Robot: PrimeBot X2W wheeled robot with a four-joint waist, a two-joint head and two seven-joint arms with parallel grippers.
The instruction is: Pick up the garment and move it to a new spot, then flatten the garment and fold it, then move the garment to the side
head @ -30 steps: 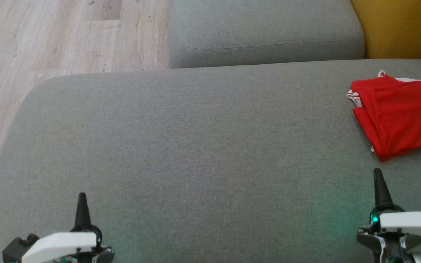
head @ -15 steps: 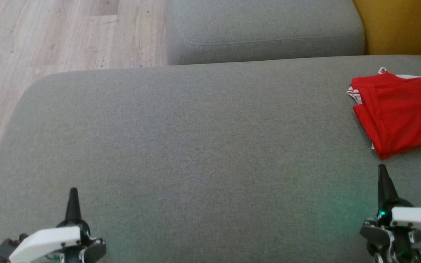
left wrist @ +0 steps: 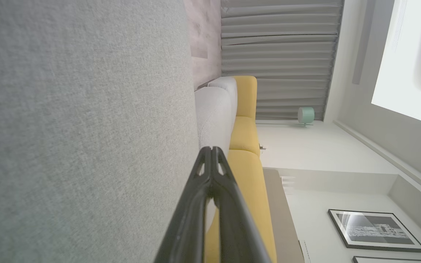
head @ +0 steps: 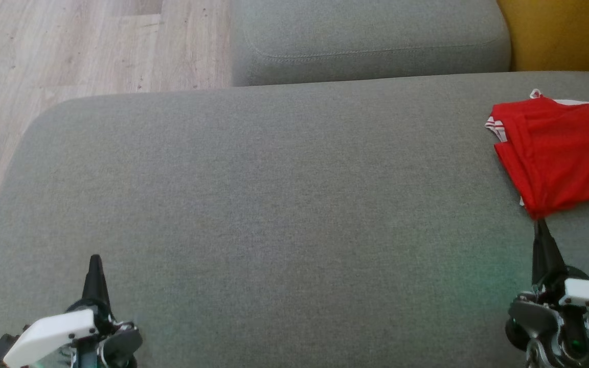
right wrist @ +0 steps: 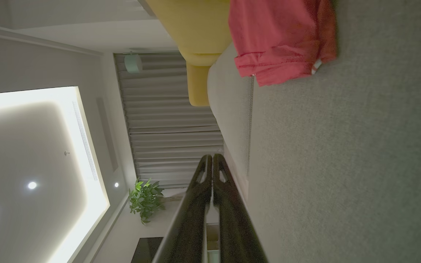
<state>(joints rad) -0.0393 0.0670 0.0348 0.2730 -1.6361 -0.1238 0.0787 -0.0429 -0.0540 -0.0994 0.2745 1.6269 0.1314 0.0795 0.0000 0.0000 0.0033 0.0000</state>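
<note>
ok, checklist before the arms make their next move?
1. Left gripper shut with nothing in it: ok.
2. Right gripper shut with nothing in it: ok.
3. Garment folded and lying at the right side of the cushion: ok.
4. Right gripper apart from the garment: ok. The head view puts its tip at the near corner, but the right wrist view shows a gap.
5. Whole garment resting on the cushion: cannot tell, its far right edge is cut off in the head view.
</note>
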